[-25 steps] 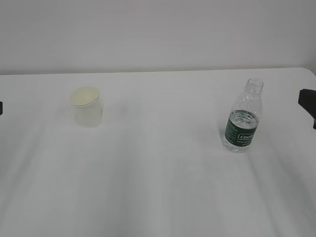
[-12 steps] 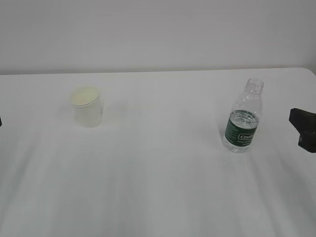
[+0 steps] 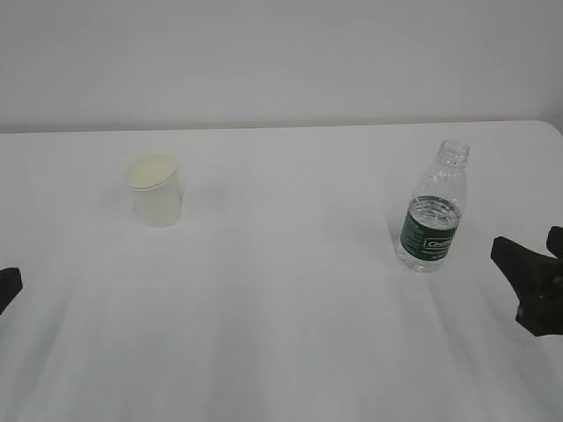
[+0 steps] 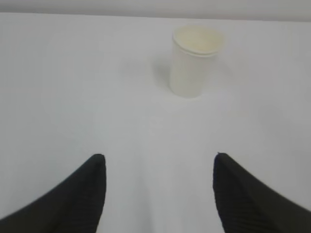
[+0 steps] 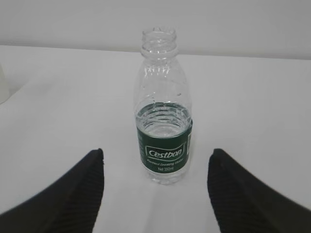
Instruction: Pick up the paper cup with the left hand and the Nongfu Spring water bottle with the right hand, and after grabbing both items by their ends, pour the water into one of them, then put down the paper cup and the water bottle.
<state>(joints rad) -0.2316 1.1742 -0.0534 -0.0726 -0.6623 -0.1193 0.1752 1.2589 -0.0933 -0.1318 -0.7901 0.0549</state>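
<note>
Approach step: left hand point(image 4: 158, 191) open facing paper cup point(image 4: 194, 60); right hand point(image 5: 155, 187) open facing Cestbon water bottle point(image 5: 163, 131). Next: advance, close.

A white table point(image 3: 281, 334) fills most of the scene, its surface smooth with faint soft creases running toward the near edge. Behind the table's far edge rises a plain pale wall point(image 3: 281, 61), meeting the table along a straight, slightly shadowed line.
</note>
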